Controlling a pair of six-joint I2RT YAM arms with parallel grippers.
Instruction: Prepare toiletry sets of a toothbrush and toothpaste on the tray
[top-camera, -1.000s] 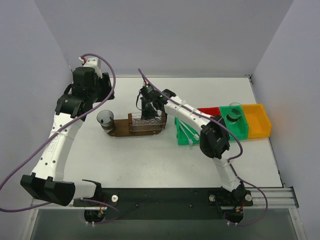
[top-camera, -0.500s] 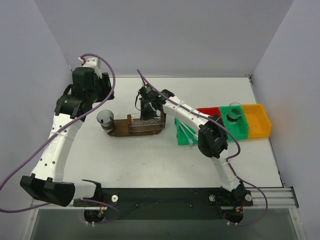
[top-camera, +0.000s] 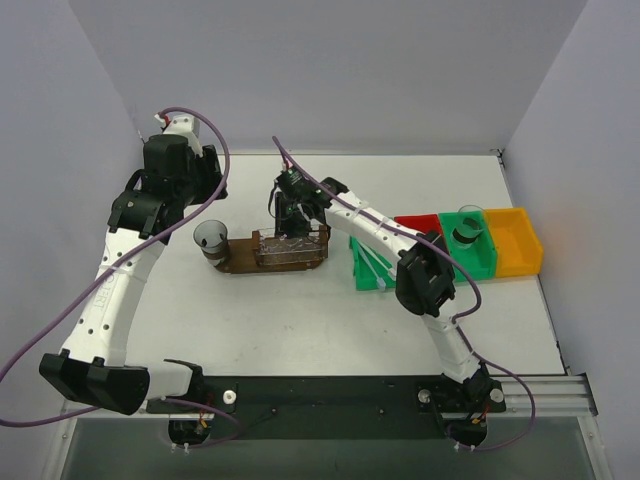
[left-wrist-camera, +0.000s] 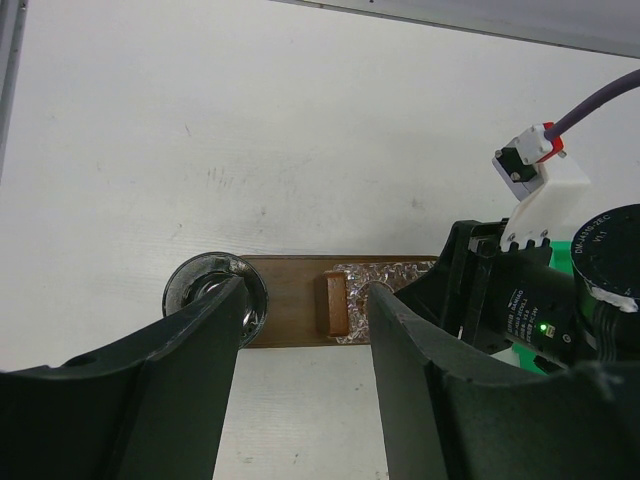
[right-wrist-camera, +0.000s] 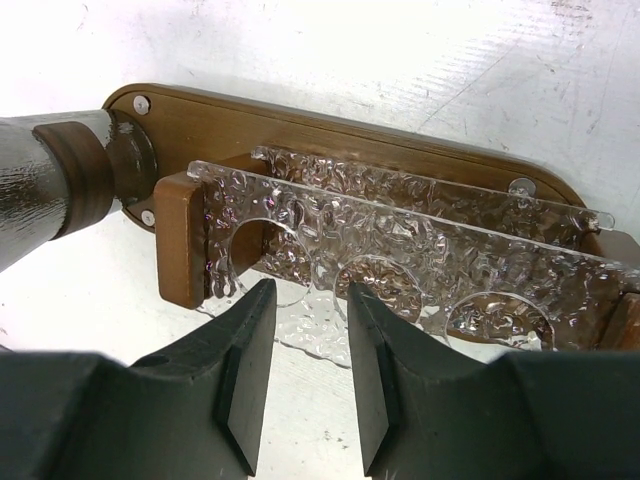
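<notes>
Right claw (right-wrist-camera: 305, 335) parted, empty (over clear rack (right-wrist-camera: 400, 230) on tray (right-wrist-camera: 300, 115)). Toothbrushes (top-camera: 372, 265) lie to its right, apparently slanting near-to-far; right arm nearer. Left claw (left-wrist-camera: 300, 320) spread, empty.

The left arm arches along the far left side, and the left hand (left-wrist-camera: 305, 335) hangs with its fingers spread wide, empty. The right arm stretches far and leftward; the right hand (right-wrist-camera: 305, 345) points down, fingers slightly parted, gripping nothing.
</notes>
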